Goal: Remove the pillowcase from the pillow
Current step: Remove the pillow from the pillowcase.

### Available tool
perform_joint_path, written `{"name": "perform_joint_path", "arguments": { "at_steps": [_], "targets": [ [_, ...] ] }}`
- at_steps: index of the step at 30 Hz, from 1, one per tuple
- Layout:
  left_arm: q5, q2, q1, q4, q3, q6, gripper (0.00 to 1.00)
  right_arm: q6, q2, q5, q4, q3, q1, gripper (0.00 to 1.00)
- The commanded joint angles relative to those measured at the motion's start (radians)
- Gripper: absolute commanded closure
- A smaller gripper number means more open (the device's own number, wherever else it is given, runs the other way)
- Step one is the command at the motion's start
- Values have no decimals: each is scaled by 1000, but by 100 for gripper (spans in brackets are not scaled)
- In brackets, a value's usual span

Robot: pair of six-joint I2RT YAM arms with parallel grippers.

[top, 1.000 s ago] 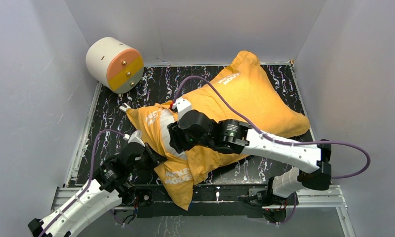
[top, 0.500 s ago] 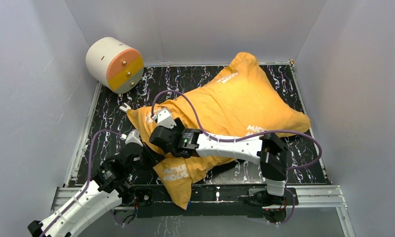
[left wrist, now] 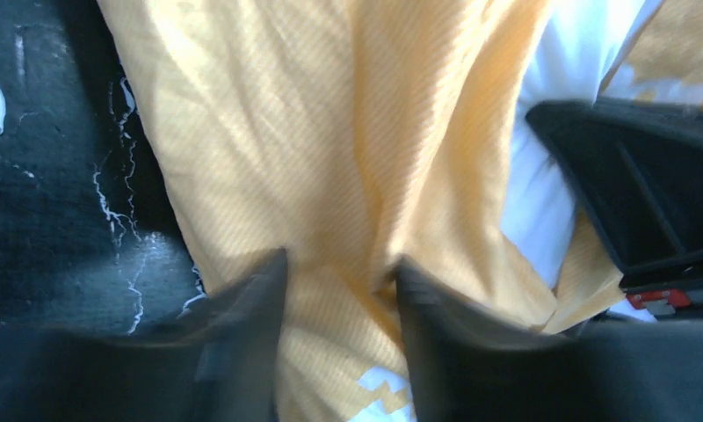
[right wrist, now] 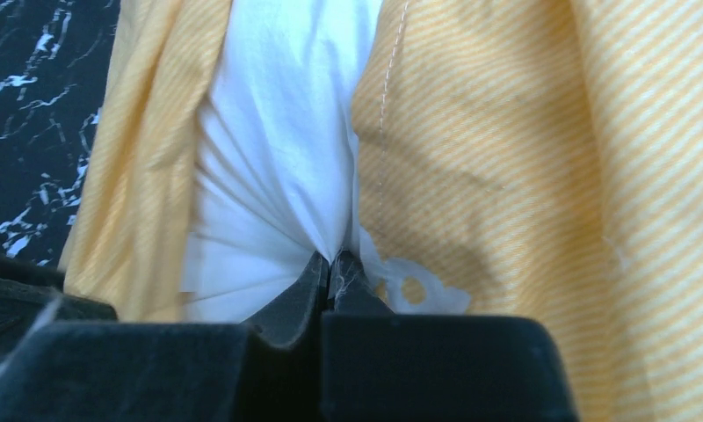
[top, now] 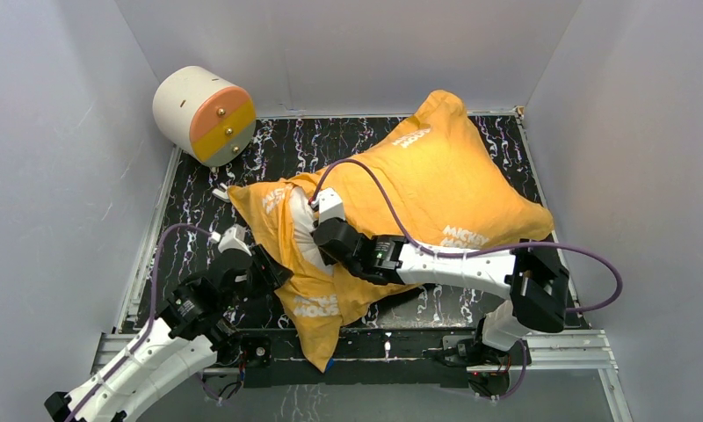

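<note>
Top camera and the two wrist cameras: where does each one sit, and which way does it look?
Top: above and behind the arms, looking down on the table, the orange pillowcase and both arms.
Left wrist: on the left arm, looking along the left gripper at the pillowcase.
Right wrist: on the right arm, looking along the right gripper, shut on the white pillow.
Shared: left wrist and top views both show the right gripper.

ribbed cloth pillowcase [right wrist: 506,176], smooth cloth pillow [right wrist: 278,132]

Plain grey walls [top: 348,44]; black white-veined tabletop [top: 313,141]; cream cylinder [top: 203,110] far-left corner.
</note>
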Motion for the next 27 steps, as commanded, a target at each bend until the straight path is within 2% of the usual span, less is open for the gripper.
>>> {"name": "perform_joint_path", "arguments": {
  "at_steps": [1, 2, 4, 6, 9, 11, 13, 16, 17, 19, 22, 27],
  "targets": [
    [-69, 34, 3, -32, 134, 144, 34, 1, -8, -56, -30, -38, -37, 100],
    [-90, 53, 4, -34, 162, 159, 25, 17, -2, -56, -50, -28, -37, 100],
    [-118, 106, 3, -18, 209, 199, 14, 56, -7, -65, -61, -35, -37, 100],
    [-115, 184, 5, 10, 257, 234, 11, 63, -36, -114, 3, -85, -37, 100],
    [-93, 316, 4, 52, 293, 283, 13, 81, -89, -142, 112, -171, -37, 100],
    [-147, 393, 5, 23, 306, 268, 27, 98, -115, -110, 116, -184, -37, 100],
    [-228, 434, 7, -37, 314, 221, 47, 112, -139, -62, 94, -183, -37, 100],
    [-298, 406, 10, -49, 277, 193, 64, 107, -158, 10, 16, -152, -38, 100],
    [-326, 384, 10, -43, 259, 193, 74, 105, -163, 29, -33, -135, -39, 100],
    [-386, 338, 16, -82, 237, 151, 99, 110, -182, 67, -92, -114, -38, 100],
    [-443, 266, 22, -144, 218, 89, 100, 144, -242, 103, -145, -132, -40, 100],
    [-500, 205, 28, -178, 173, 51, 100, 105, -375, -8, -129, -171, -40, 100]
  ]
}}
